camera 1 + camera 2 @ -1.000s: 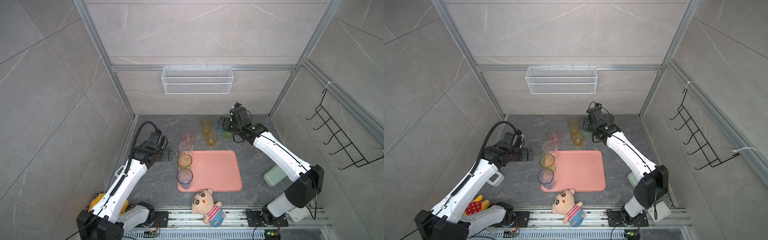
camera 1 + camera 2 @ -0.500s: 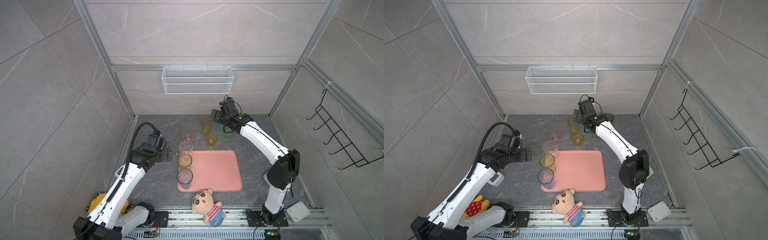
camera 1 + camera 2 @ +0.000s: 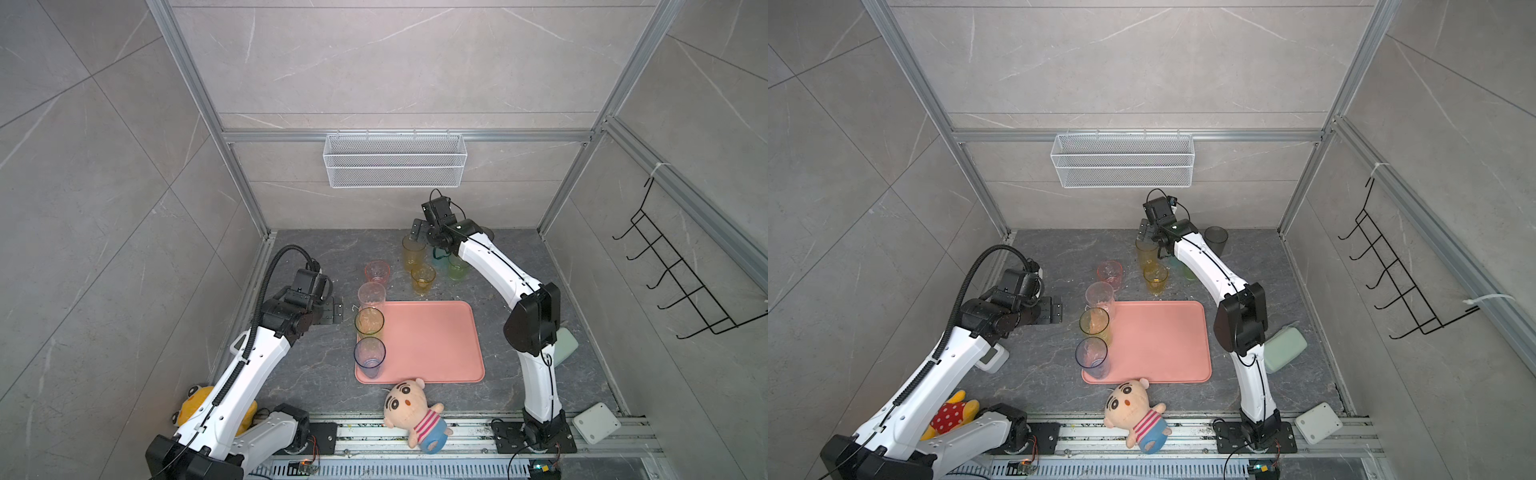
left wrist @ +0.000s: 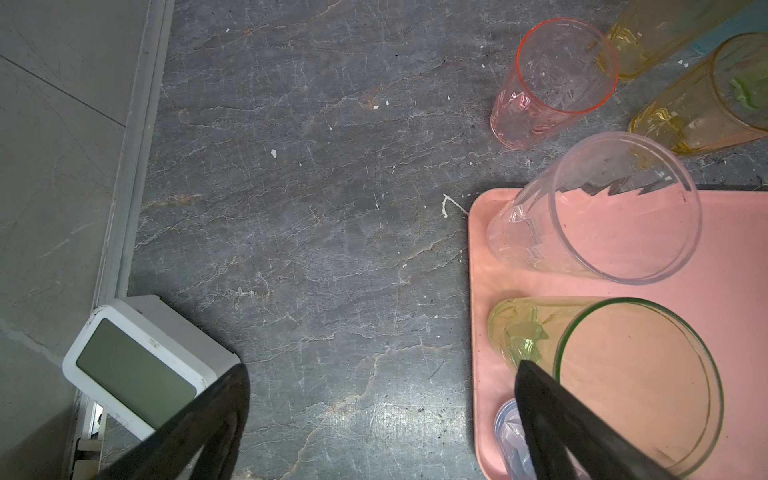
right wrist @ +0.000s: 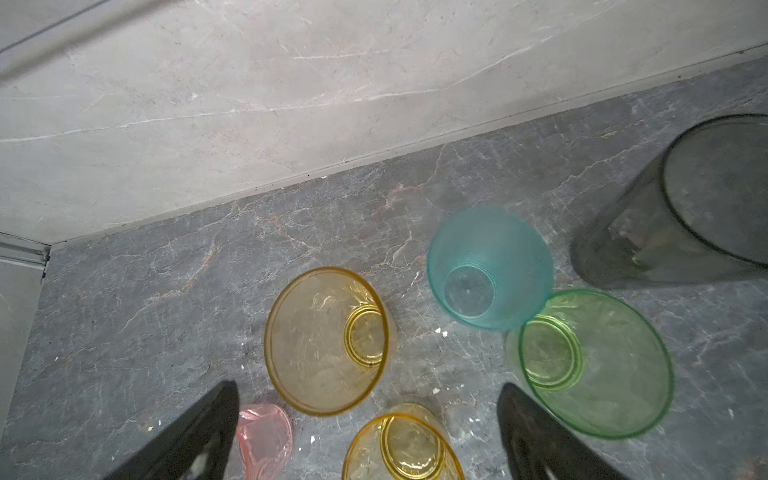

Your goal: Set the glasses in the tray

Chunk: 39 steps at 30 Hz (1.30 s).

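**Both top views and wrist views.** A salmon-pink tray [image 3: 432,345] lay flat on the dark stone counter [image 3: 316,374]. Three glasses [image 3: 1094,322] stood upright in a row along the tray's left edge, from back to front: a clear glass [image 3: 371,294], a yellow-green glass [image 3: 369,322] and a blue glass [image 3: 369,355]. Six more stood on the counter behind the tray. These were a short pink glass [image 3: 377,272] just behind the clear one, and a tall amber glass [image 3: 413,251] with a short amber glass [image 3: 423,279] in front of it. A teal glass [image 5: 490,270] stood close beside a green glass [image 5: 594,361]; whether they touched could not be told. A smoky grey glass [image 3: 1216,240] stood nearest the back wall. The left gripper [image 4: 382,368] hovered over bare counter just left of the tray, its fingers [image 4: 552,415] spread wide and empty. The right gripper [image 5: 368,388] hung over the back group, near the tall amber glass, fingers likewise spread and gripping nothing.
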Motion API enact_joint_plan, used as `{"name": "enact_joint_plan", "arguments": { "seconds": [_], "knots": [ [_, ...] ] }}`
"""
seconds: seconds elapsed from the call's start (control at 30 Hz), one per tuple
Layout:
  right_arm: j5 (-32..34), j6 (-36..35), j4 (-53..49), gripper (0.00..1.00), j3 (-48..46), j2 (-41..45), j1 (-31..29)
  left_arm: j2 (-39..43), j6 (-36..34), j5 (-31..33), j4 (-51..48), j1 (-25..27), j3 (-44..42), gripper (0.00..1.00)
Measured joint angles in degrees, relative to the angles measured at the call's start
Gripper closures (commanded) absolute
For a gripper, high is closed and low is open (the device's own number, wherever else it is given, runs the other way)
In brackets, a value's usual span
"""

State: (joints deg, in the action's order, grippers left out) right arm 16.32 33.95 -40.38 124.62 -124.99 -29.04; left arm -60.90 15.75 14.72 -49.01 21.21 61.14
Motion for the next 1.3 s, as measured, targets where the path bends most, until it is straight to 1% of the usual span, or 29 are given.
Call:
{"name": "enact_joint_plan", "arguments": {
  "seconds": [0.07, 0.13, 0.4, 0.5, 0.6, 0.8, 0.9, 1.3],
  "knots": [
    [-0.39, 0.22, -1.51, 0.15, 3.02, -2.36, 0.0, 0.07, 0.0, 0.0, 0.13, 0.0, 0.0, 0.01],
    [-1.11, 0.15, -2.73, 0.19, 5.53, -4.39, 0.0, 0.07, 0.02, 0.0, 0.24, 0.0, 0.0, 0.0],
    [-2.89, 0.04, -9.38, 0.24, 19.43, -14.36, 0.0, 0.09, 0.02, -0.04, 0.39, 0.0, -0.2, 0.01],
    [-3.06, -0.09, -12.15, 0.28, 24.46, -17.59, 0.0, 0.09, 0.0, -0.07, 0.52, 0.0, -0.46, 0.01],
    [-3.26, -0.11, -13.97, 0.31, 27.32, -19.52, 0.0, 0.11, 0.0, -0.09, 0.7, 0.0, -0.48, 0.01],
    [-3.26, -0.09, -15.54, 0.32, 28.2, -20.57, 0.0, 0.13, 0.0, -0.26, 0.92, 0.0, -0.7, 0.01],
    [-3.23, -0.11, -15.61, 0.35, 28.28, -20.98, 0.0, 0.15, 0.0, -0.28, 1.07, 0.0, -0.74, 0.01],
    [-3.23, -0.52, -15.76, 0.52, 28.3, -21.57, 0.0, 0.28, 0.0, -0.35, 1.09, 0.0, -0.76, 0.01]
  ]
}}
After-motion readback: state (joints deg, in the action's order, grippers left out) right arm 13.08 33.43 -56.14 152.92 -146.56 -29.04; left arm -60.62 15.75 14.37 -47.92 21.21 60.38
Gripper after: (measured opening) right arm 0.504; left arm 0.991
